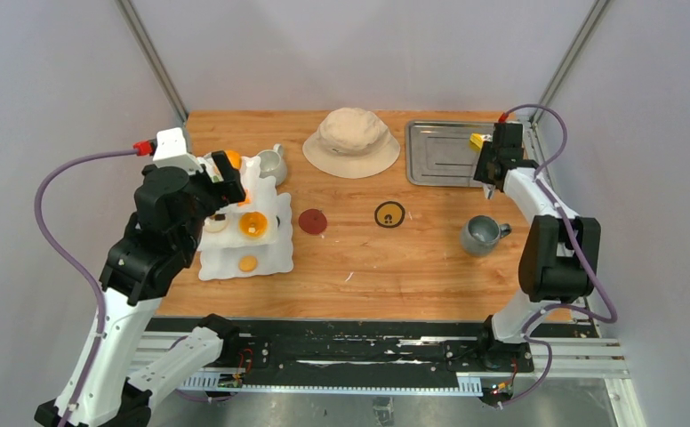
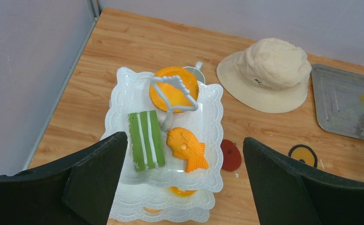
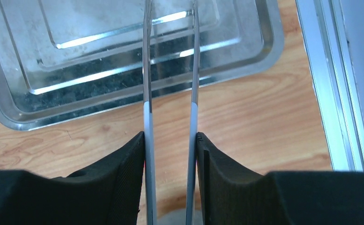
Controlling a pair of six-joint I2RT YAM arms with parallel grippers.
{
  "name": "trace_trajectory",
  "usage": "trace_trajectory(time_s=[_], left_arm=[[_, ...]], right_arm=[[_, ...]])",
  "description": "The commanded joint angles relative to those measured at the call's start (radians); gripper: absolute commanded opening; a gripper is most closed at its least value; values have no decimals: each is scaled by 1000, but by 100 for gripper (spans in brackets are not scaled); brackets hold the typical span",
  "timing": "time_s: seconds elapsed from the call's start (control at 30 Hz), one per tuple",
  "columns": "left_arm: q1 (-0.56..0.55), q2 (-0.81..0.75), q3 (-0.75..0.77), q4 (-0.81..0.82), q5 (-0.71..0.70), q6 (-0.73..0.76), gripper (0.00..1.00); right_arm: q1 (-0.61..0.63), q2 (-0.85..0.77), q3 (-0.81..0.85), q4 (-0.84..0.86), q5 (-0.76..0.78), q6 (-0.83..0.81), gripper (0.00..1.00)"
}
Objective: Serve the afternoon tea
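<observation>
White three-tier stand (image 2: 210, 123) stood at the left of the table (image 1: 368, 267), with the white mug (image 1: 273, 163) just behind it. Its top tier held a round orange pastry (image 2: 173, 93), a green striped pastry (image 2: 145, 139) and a fish-shaped orange pastry (image 2: 187, 149). Lower tiers held more orange pastries (image 1: 252, 224). I had the left gripper (image 2: 185, 144) hanging above the stand, jaws wide apart and empty. The right gripper (image 3: 170, 138) was at the near edge of the metal tray (image 3: 246, 61), its fingers clamped on the tongs (image 3: 147, 93), whose two arms stood apart and reached over the tray. A yellow pastry (image 1: 477, 140) was at the tray by the tongs' far end; I couldn't tell if they touched. The grey mug (image 1: 481, 235) stood on the table near the right arm. The hat (image 1: 351, 140) lay between stand and tray.
</observation>
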Motion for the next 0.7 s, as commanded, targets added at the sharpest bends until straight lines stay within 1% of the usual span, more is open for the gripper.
trace_trajectory(time_s=[0.0,0.13,0.3,0.37,0.5,0.6,0.67], left_arm=[[-6,13,3,44,-7,8,98],[-7,21,3,52,-12,10,98],[-6,33,6,57,-12,13,98],[-6,39,6,61,-13,14,98],[-6,47,10,66,-12,18,98],[-6,48,9,72,-13,19,98],[-6,48,8,74,-9,19,98]], right_arm=[[-31,50,74,49,-26,-33,42],[-44,124,134,53,-53,-36,41],[-49,178,186,53,-80,-39,41],[-49,185,196,50,-87,-38,39],[-49,162,179,56,-93,-30,22],[-49,141,163,55,-96,-27,2],[-49,122,146,55,-103,-22,1]])
